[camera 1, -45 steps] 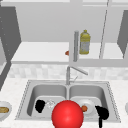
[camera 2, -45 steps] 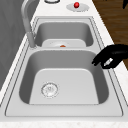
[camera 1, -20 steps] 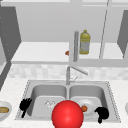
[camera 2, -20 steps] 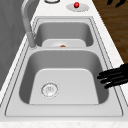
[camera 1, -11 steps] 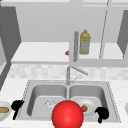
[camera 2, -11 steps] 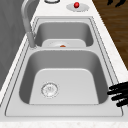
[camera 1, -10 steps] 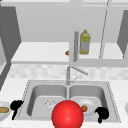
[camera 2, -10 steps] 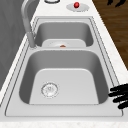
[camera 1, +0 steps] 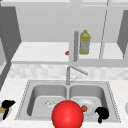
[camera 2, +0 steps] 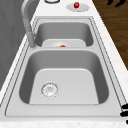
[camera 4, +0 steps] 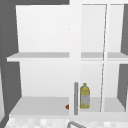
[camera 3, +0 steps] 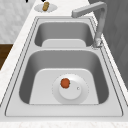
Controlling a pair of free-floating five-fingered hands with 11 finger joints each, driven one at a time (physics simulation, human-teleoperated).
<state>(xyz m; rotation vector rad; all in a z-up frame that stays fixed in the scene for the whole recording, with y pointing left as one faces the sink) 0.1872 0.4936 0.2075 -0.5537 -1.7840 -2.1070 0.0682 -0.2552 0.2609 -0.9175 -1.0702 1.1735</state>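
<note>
**A:** What could go wrong here?

**B:** The left robot hand (camera 1: 7, 103) hangs at the counter's left end, just above the small plate (camera 1: 7, 114) that carries the brown morsel (camera 1: 2, 110). The plate sits near the counter's front edge, so I judge that a clumsy push could slide it off or roll the morsel into the left basin.

**A:** Is that robot hand open or closed?

**B:** I cannot tell. It reads as a dark lump, and I also can't make out whether it touches the morsel.

**A:** And the other one?

**B:** The right robot hand (camera 1: 102, 113) hangs in front of the counter, clear of the sink (camera 1: 110, 90) and the dish (camera 1: 88, 103) with the orange piece (camera 1: 84, 108). I cannot tell its state either. If it dropped, it would come down in front of the counter, not on the dish.

**A:** What is hidden?

**B:** The red ball (camera 1: 67, 114) covers the sink's front rim and part of both basins, and I can't place where it stands. In the left side view the picture's edge cuts off the left robot hand (camera 2: 124, 111).
</note>
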